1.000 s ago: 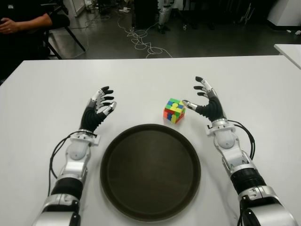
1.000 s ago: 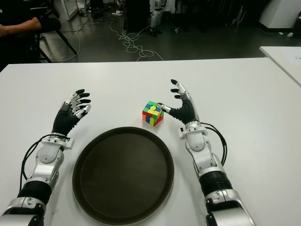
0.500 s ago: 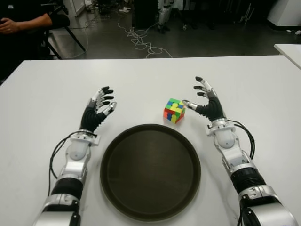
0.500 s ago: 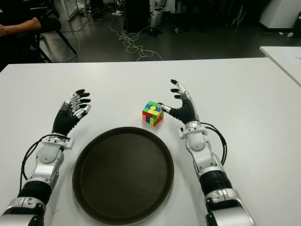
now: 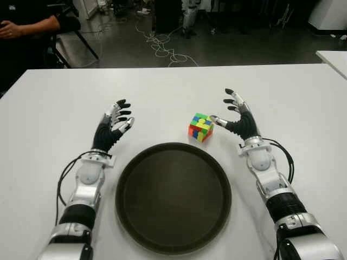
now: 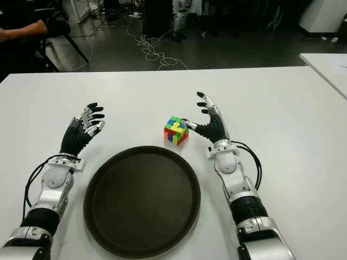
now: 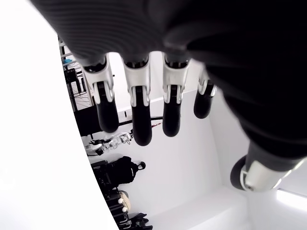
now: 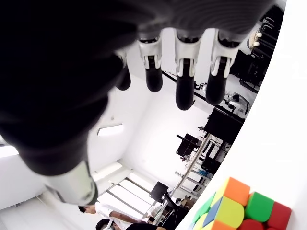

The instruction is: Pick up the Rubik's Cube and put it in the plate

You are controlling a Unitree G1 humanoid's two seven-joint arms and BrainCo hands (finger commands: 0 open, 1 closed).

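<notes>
While its fingers are spread and hold nothing, the right hand (image 5: 238,116) shows just right of the Rubik's Cube (image 5: 200,127), thumb tip close to the cube's upper right corner; contact cannot be made out. The right wrist view cuts the cube off at the frame edge. The cube sits on the white table (image 5: 162,86) just beyond the round dark plate (image 5: 123,179), which holds nothing. The left hand (image 5: 113,129), fingers loosely apart, shows left of the plate.

eyes: head, down at table (image 5: 303,92) | wrists: close, along fingers (image 7: 139,120)
</notes>
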